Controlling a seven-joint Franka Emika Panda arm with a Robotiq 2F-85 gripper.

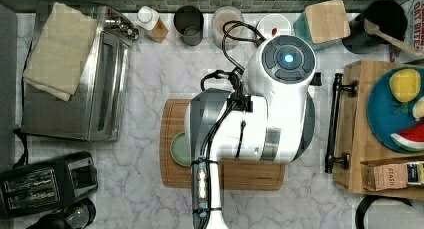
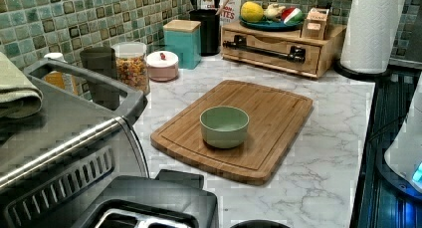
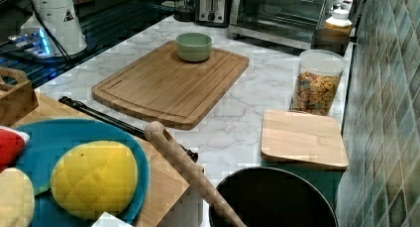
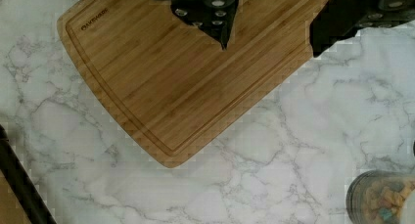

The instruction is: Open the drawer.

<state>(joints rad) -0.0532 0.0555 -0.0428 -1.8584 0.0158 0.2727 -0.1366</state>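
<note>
The drawer [image 2: 309,57] sits shut in a light wooden box unit [image 1: 358,134] at the top view's right. A long black bar handle [image 1: 332,120] runs across its front, also seen as the handle [image 2: 263,48] in the left view and the handle [image 3: 101,115] in the right view. In the wrist view my gripper [image 4: 270,42] hangs open over the corner of the cutting board [image 4: 181,77], with nothing between its dark fingers [image 4: 210,11]. The handle [image 4: 19,187] lies off to one side, well apart from the fingers. The white arm [image 1: 270,104] stands over the board in the top view.
A green bowl [image 2: 224,126] rests on the cutting board [image 2: 259,123]. A cereal jar [image 3: 317,85], teal canister [image 2: 183,41] and black utensil pot [image 3: 272,199] line the tiled wall. A blue plate [image 1: 382,114] of fruit tops the box. Toaster oven [image 1: 75,89] stands at the top view's left.
</note>
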